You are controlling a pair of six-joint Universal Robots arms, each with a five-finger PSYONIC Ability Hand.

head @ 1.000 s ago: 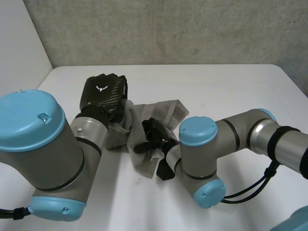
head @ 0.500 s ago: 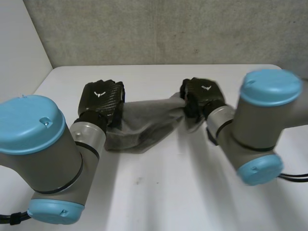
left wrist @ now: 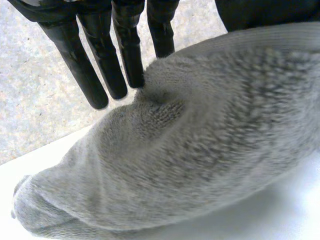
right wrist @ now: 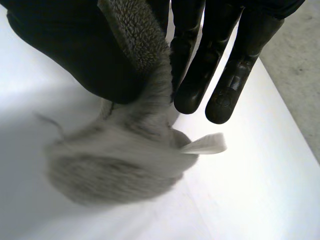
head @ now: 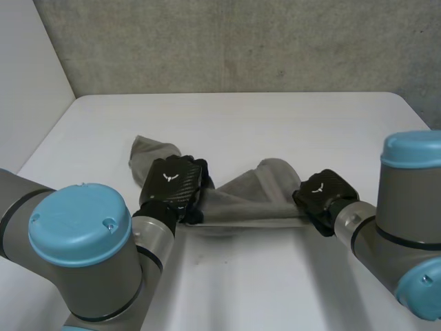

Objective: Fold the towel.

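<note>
The grey towel (head: 241,196) lies bunched in a long strip across the middle of the white table (head: 289,124). My left hand (head: 172,185) rests on its left part, and a loose end sticks out beyond it. In the left wrist view the fingers (left wrist: 100,70) are straight, with their tips touching the towel (left wrist: 200,150), which bulges under the palm. My right hand (head: 322,193) is at the strip's right end. In the right wrist view its thumb (right wrist: 100,65) and fingers (right wrist: 235,65) pinch a band of towel (right wrist: 120,165), and a white label (right wrist: 205,144) sticks out beside it.
A concrete wall (head: 241,41) rises behind the table's far edge. A white panel (head: 27,83) stands at the left side. Both grey arms with light-blue caps (head: 79,224) reach in over the near part of the table.
My right hand swung from the middle out to the right, drawing the towel into a strip. My left hand then came nearer and lower. The left hand's fingers have straightened.
</note>
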